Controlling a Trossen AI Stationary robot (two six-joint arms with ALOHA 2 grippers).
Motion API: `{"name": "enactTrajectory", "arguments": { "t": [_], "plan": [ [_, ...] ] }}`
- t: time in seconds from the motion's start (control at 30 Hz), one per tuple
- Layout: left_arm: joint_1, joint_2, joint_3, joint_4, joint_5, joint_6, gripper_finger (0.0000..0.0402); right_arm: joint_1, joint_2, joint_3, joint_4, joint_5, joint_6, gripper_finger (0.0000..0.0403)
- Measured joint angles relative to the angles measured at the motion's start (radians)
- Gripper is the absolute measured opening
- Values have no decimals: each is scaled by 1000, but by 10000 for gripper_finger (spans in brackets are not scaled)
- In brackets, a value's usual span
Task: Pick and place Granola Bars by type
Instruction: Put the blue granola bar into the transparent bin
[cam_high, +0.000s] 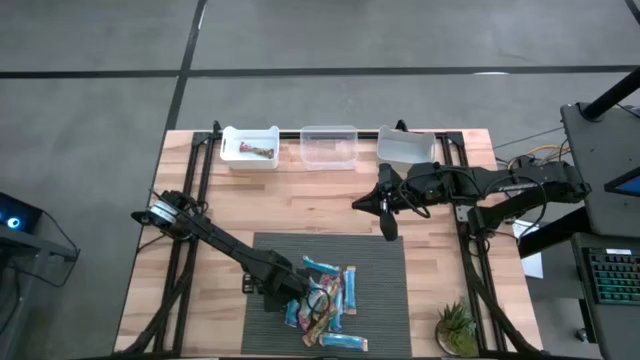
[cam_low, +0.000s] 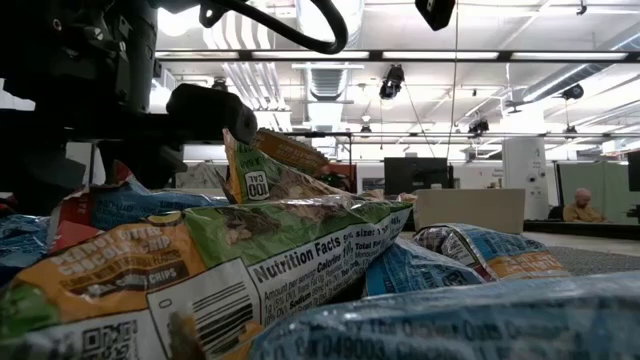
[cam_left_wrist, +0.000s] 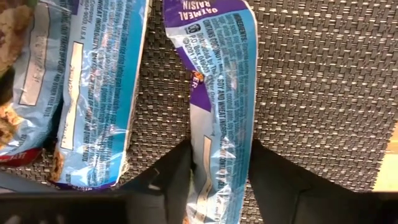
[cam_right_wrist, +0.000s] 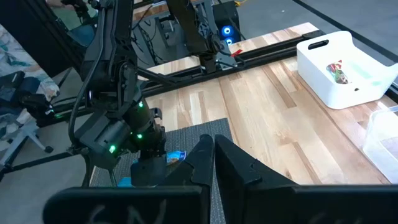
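Blue foil marks most of the Granola Bars (cam_high: 325, 300), which are heaped on the dark woven mat (cam_high: 385, 260) at the near edge of the wooden table (cam_high: 200, 250), with a few green and orange wrappers mixed in. The left gripper (cam_left_wrist: 219, 180) is lowered onto the pile, and its two dark fingers (cam_left_wrist: 173, 177) are set on either side of a blue and purple oatmeal raisin bar (cam_left_wrist: 217, 106); the bar lies flat on the mat between them, and whether it is already squeezed cannot be told. Two more blue bars (cam_left_wrist: 81, 87) are seen just beside it.

The right gripper (cam_right_wrist: 214, 149) is held above the middle of the table, its fingers pressed together with nothing between them.

Three bins are lined up along the far edge: a white bin (cam_high: 250, 148) towards the far left corner with one multicoloured bar (cam_high: 261, 151) inside, a clear bin (cam_high: 328, 146) in the middle, and another white bin (cam_high: 405, 146) to its right. A small green plant (cam_high: 458, 326) stands at the near right corner.
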Motion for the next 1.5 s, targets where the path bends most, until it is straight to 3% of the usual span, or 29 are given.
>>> {"name": "enactTrajectory", "arguments": {
  "t": [0.43,0.83,1.5],
  "plan": [
    [0,3,18,-9,-4,-31,75,0,0,0,0,1,0,8],
    [0,3,53,-19,-31,-79,73,0,0,0,1,1,0,8],
    [2,1,279,-188,-101,-150,73,0,0,0,6,1,-8,8]
  ]
}}
